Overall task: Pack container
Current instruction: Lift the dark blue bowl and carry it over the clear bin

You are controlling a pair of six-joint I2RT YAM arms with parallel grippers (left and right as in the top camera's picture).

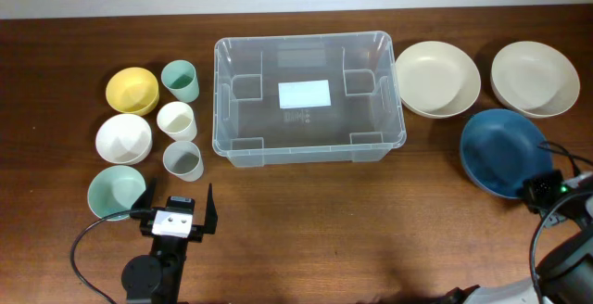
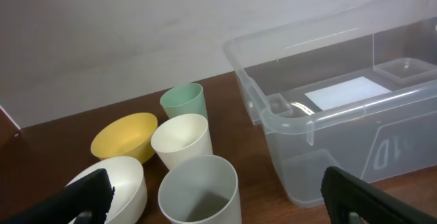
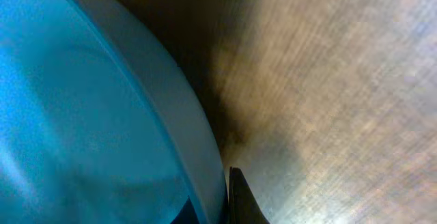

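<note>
The blue bowl [image 1: 500, 148] rim is pinched by the right gripper [image 1: 541, 191]; it should be lifted level into the container [image 1: 306, 152]; the left gripper [image 1: 180, 211] is spread wide.

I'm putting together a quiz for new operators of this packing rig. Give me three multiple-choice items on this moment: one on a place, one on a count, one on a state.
1. Where does the blue bowl lie?
A. inside the container
B. on the table, right of the container
C. left of the container

2. How many cups stand left of the container?
A. two
B. three
C. five

3. How does the left gripper stand?
A. open, holding nothing
B. shut on a cup
C. shut on a yellow bowl

Answers:
1 B: it sits below the two cream dishes, with the right gripper shut on its rim.
2 B: a green cup, a white cup and a grey cup.
3 A: its fingers are spread wide with nothing between them.
</note>
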